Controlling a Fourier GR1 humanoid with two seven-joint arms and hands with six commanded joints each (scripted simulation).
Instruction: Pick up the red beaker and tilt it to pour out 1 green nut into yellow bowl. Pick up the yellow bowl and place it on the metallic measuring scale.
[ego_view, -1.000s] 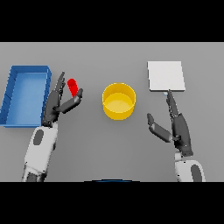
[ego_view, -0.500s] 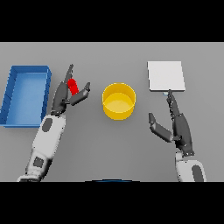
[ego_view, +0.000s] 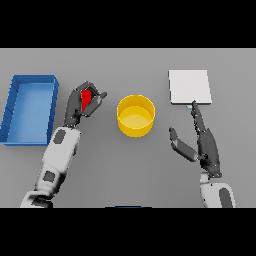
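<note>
Red beaker (ego_view: 86, 96) now being gripped by curled left hand (ego_view: 80, 104), shifted nearer yellow bowl (ego_view: 135, 115), right hand (ego_view: 202, 140) being held released beside metallic measuring scale (ego_view: 189, 86)

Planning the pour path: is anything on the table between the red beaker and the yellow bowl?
Nothing visible. The red beaker, gripped in the left hand, has only bare grey table between it and the yellow bowl.

White and grey segmented arms, dark hands with slim dark fingers (ego_view: 196, 114).
</note>
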